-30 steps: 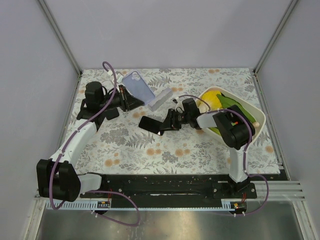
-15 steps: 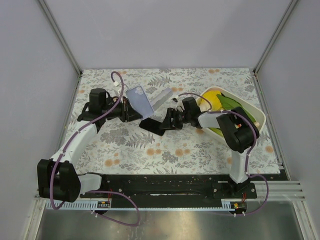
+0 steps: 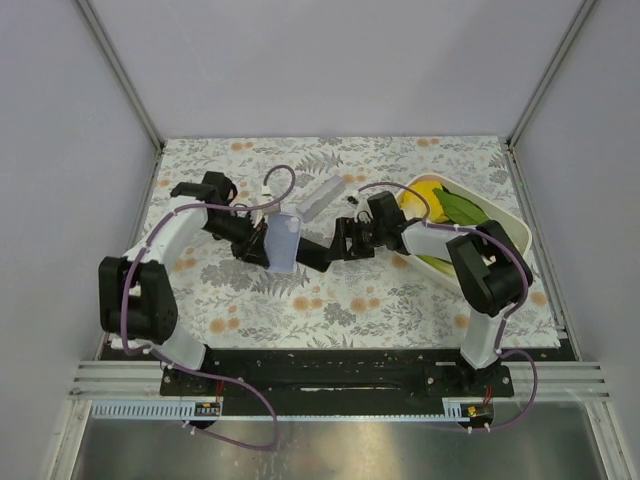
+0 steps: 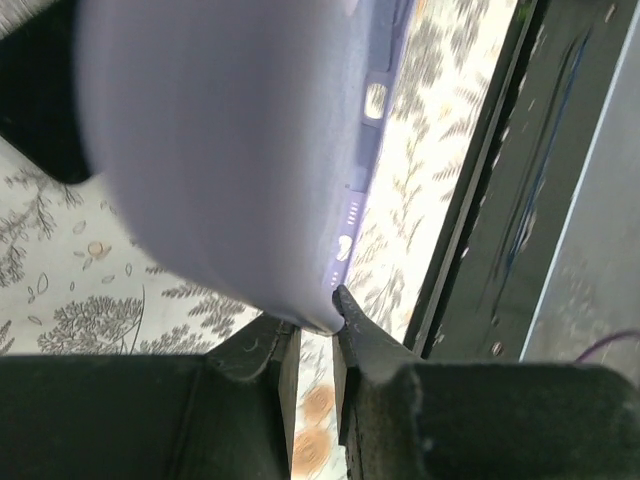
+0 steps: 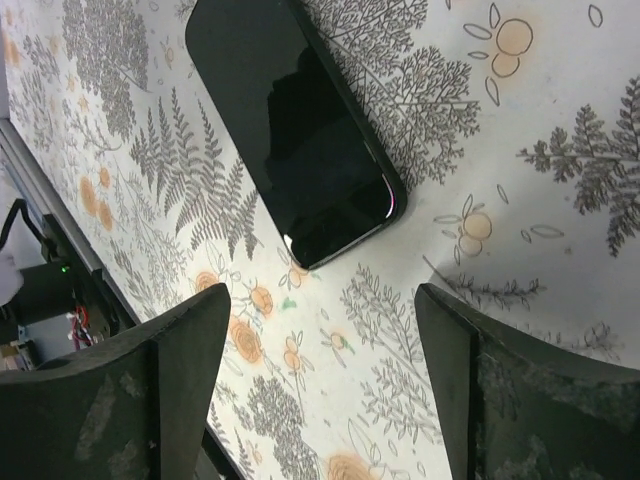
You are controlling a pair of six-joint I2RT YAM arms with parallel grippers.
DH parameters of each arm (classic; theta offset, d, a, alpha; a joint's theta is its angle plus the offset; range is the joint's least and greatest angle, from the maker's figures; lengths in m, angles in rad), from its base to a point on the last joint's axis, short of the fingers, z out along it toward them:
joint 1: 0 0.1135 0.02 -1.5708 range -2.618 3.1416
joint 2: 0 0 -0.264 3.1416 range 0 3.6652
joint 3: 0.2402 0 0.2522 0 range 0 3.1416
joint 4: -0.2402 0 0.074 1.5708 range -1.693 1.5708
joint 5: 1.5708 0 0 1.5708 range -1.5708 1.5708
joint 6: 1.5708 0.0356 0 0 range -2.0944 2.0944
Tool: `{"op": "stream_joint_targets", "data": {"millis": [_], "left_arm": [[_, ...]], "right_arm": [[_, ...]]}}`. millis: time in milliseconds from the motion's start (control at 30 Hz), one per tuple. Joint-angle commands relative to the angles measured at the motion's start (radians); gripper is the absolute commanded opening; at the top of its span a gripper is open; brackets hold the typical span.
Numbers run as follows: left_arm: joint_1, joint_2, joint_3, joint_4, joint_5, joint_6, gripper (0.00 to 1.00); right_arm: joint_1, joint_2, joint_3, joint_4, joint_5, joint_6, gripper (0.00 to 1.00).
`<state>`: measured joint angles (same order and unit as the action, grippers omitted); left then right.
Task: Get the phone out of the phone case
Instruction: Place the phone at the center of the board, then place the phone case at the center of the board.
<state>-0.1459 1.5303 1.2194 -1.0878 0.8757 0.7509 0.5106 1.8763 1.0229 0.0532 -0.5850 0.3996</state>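
Phone is out of its case & lies flat on the floral worktop, near the middle, black screen up; in the right wrist view its long axis runs diagonally, one short end toward upper left, the other (rounded corners, faint glare on the glass) toward lower right, pointing at the gap betw. the right claw's fingers. Right claw hangs just above that near end w/ jaws spread wide, nothing betw. them, not touching the phone. Left claw is closed on the lavender phone case, pinching its rim at one corner; case is off the worktop, held tilted, side cutouts visible along the edge in the left wrist view. From the top cam the phone case sits just left of the phone & partly covers it, long axis approx. far-to-near; exact tilt can't be told. White bowl sits at the right side of the worktop, apart from both.
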Motion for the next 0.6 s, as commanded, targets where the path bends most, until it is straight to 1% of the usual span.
{"op": "stream_joint_targets", "data": {"millis": [0,100,167,233,300,367,567], "left_arm": [[-0.009,0.087,0.065,-0.354,-0.153,0.395,0.0],[-0.024,0.067,0.037,-0.256,-0.199,0.341,0.0],[-0.046,0.08,0.046,-0.247,-0.218,0.317,0.0],[-0.052,0.085,0.037,-0.21,-0.205,0.269,0.0],[-0.054,0.099,0.028,-0.21,-0.207,0.263,0.0],[-0.041,0.114,0.019,-0.21,-0.208,0.258,0.0],[0.061,0.157,-0.014,-0.198,-0.167,0.216,0.0]], "right_arm": [[0.003,-0.127,0.019,-0.101,0.051,-0.108,0.84],[0.0,-0.189,0.02,-0.118,0.076,-0.13,0.85],[0.0,-0.218,0.014,-0.118,0.079,-0.134,0.85],[-0.001,-0.243,0.009,-0.122,0.086,-0.142,0.86],[0.0,-0.262,0.006,-0.127,0.099,-0.153,0.86],[-0.001,-0.278,0.0,-0.127,0.112,-0.157,0.86],[-0.007,-0.287,-0.007,-0.116,0.097,-0.139,0.87]]}}
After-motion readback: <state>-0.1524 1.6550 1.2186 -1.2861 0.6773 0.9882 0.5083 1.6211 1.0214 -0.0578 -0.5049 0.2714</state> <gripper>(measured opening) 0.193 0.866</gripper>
